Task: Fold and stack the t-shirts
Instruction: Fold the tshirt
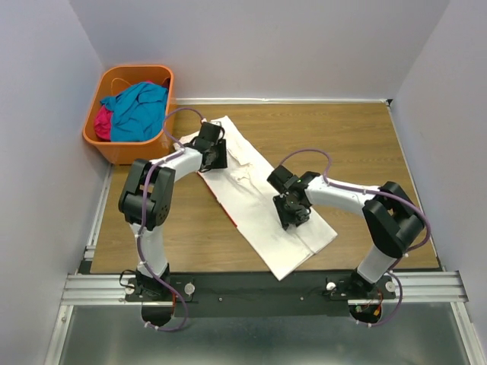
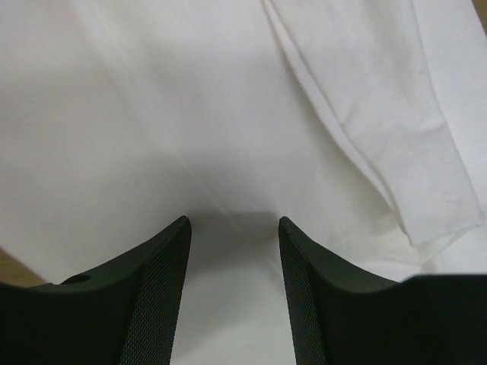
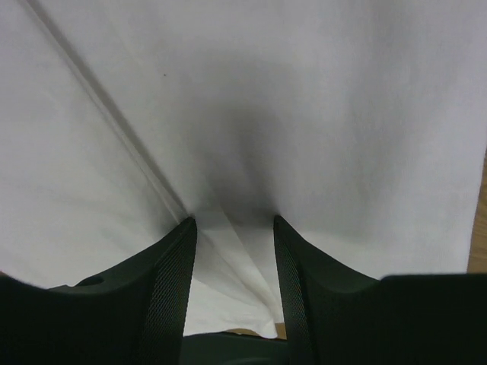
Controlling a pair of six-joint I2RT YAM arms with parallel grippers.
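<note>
The white t-shirt (image 1: 255, 199) lies folded in a long strip, slanting from the back left to the front right of the table, with a thin red edge showing along its left side. My left gripper (image 1: 215, 156) is open, its tips down on the shirt's upper end; white cloth (image 2: 152, 114) fills its wrist view around the gripper (image 2: 234, 220). My right gripper (image 1: 293, 213) is open on the lower part, and a ridge of cloth (image 3: 304, 114) rises between its fingers (image 3: 232, 220). The teal-blue t-shirt (image 1: 137, 110) and the magenta t-shirt (image 1: 103, 122) lie crumpled in the basket.
An orange basket (image 1: 125, 150) stands at the back left corner, on the wooden tabletop (image 1: 342, 137). Grey walls close in the left, back and right sides. A metal rail (image 1: 259, 287) with the arm bases runs along the near edge.
</note>
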